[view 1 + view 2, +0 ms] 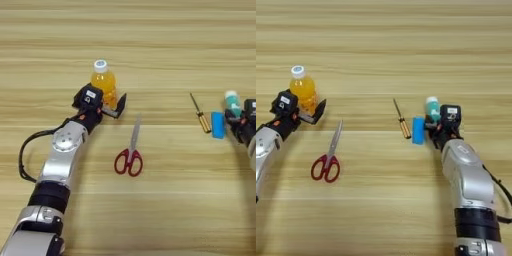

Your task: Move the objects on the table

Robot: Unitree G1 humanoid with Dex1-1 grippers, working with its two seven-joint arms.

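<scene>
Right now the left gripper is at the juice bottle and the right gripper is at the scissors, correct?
Not quite. The left gripper is at the juice bottle, but the right gripper is at the glue stick and blue block, as the right eye view shows. The scissors lie untouched between the arms.

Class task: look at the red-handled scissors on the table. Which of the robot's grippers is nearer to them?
Left. The left gripper sits at the juice bottle, just up-left of the scissors. The right gripper is far right, past the screwdriver.
</scene>
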